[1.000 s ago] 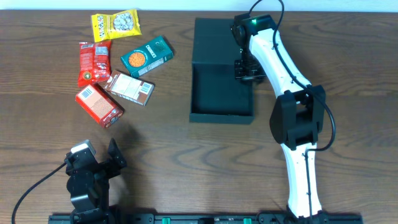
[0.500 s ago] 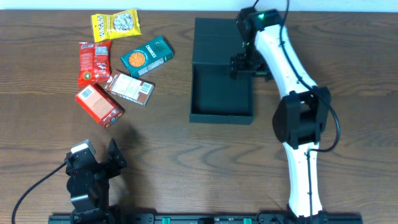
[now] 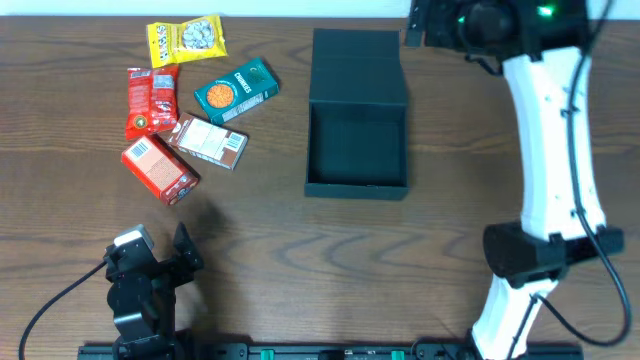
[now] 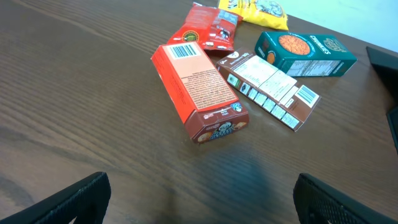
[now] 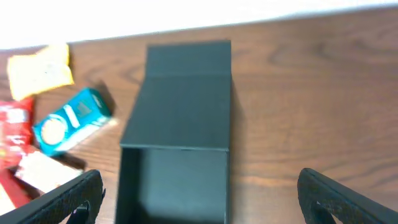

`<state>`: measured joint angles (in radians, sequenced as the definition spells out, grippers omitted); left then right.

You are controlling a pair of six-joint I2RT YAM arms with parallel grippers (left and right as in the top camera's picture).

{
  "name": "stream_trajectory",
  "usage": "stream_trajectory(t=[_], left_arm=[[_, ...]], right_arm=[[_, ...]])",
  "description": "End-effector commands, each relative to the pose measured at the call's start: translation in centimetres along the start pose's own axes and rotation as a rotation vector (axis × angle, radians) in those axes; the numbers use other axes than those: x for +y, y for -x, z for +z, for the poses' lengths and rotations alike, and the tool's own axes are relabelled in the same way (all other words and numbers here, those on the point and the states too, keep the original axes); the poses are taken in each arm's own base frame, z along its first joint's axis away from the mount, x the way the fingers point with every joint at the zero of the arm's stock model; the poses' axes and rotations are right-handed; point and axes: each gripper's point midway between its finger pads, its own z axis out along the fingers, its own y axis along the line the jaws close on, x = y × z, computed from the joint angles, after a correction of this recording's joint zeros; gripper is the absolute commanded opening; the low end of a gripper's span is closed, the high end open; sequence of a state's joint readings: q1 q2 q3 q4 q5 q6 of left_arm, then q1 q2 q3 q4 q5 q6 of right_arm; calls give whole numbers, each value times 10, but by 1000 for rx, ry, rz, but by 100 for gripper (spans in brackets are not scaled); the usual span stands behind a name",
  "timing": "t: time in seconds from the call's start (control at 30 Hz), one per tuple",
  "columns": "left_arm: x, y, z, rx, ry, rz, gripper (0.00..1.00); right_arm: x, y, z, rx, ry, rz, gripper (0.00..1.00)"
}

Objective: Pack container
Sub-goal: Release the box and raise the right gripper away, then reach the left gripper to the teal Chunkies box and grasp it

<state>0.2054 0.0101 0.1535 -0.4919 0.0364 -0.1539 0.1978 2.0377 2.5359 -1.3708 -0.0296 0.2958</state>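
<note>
Everything I work over is one wide tabletop of dark brown wood grain, the streaks running left to right as my overhead camera sees them. Its finish is mostly matte. From my left wrist, the near part shows a soft pale sheen along the grain. The light is even and seems to come from above, so shadows on the wood are short and blurred at their edges. At the far edge the wood ends in a straight line, and beyond it lies a plain white band, bright and featureless; wall or floor, I cannot tell. A black rail runs along the near edge.
</note>
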Motion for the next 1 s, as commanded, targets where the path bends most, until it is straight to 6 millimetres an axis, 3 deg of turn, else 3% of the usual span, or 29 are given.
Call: stream_trajectory(t=[0.0,0.13,0.27,0.37,0.5,0.7,0.77,0.8,0.97], left_arm=[[3,-5,3,6,12,-3,95],[-20,-10,1,46,-118,-155,95],[-79,-25,-20,228,-446,-402,95],[-80,-15,-19,199,-456,-449,95],[-91,15,-24,144,-530,-627,95],[-115,66,-49,-50,-733,-505,97],[-117,68,-51,-65,-747,-477,100],[-116,65,-49,-59,-739,-463,95],[-117,68,-40,-15,-699,-412,91]], right_arm=[[0,-3,8,19,-1,-24,99],[-2,-8,8,42,-7,-43,99],[-4,-14,4,62,-10,-100,99],[-3,-17,0,73,0,-135,99],[-2,-19,-8,73,11,-168,99],[-4,-26,-10,102,6,-183,99],[-4,-27,-10,106,5,-184,99],[-4,-27,-10,104,5,-186,99],[-6,-22,-10,87,5,-198,99]])
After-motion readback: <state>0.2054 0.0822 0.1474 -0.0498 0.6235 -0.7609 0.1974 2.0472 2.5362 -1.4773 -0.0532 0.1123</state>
